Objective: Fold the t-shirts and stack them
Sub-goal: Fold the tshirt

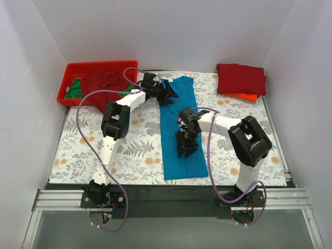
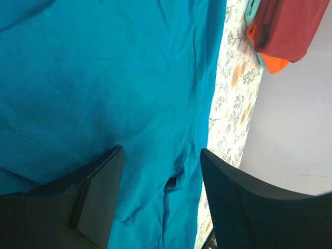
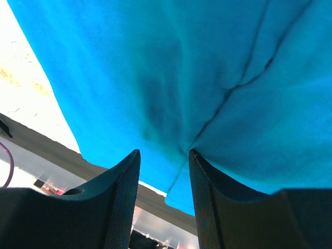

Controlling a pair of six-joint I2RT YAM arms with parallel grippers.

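**Top external view**
- Worktop (image 1: 88,150): floral-patterned, carries all the items.
- Blue t-shirt (image 1: 179,116): lies as a long narrow strip down the middle of the worktop, under both sets of jaws.
- Left jaws: at the far end of the strip on its left edge, spread wide.
- Right jaws: over the near half of the strip, tips down on the cloth. Their spread cannot be told from here.
- Red bin (image 1: 78,70): well to the left of the left jaws. It holds a dark red garment (image 1: 104,83), which spills over the front wall, and a green garment (image 1: 76,89).
- Folded stack (image 1: 241,79): well beyond the right jaws at the far right corner, dark red on top and orange beneath.

**Left wrist view**
- Left jaws: wide apart, both fingers (image 2: 96,199) low over the blue t-shirt (image 2: 104,78). Nothing is clamped.
- A small pucker of cloth sits between them.
- The shirt's long edge runs just past the right-hand finger, with the worktop (image 2: 233,98) next to it.
- Folded stack (image 2: 288,26): farther out on that side.

**Right wrist view**
- Right jaws: narrowly apart, fingers (image 3: 116,207) down against the blue t-shirt (image 3: 155,62).
- Creases converge at the inner tip of the right-hand finger.
- The shirt's near hem shows in the gap between the fingers.
- Worktop (image 3: 26,88): to the left of the jaws, washed out by light.
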